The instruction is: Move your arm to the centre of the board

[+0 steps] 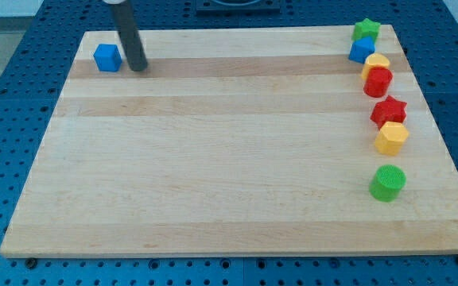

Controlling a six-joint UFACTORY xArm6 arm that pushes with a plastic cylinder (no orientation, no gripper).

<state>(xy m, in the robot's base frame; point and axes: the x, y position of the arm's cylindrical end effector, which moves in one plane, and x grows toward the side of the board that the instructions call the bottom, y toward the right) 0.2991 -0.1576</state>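
Your bare rod tip (139, 68), holding nothing, sits just right of the small blue plastic cube (107, 57) on the wooden board (213, 191); any leftward drift could nudge it.

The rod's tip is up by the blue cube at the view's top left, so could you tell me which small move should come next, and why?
I would probably slide my tip toward the view's lower right, away from the blue cube on its left. The middle of the board lies that way, with no block in between, so nothing should get pushed.
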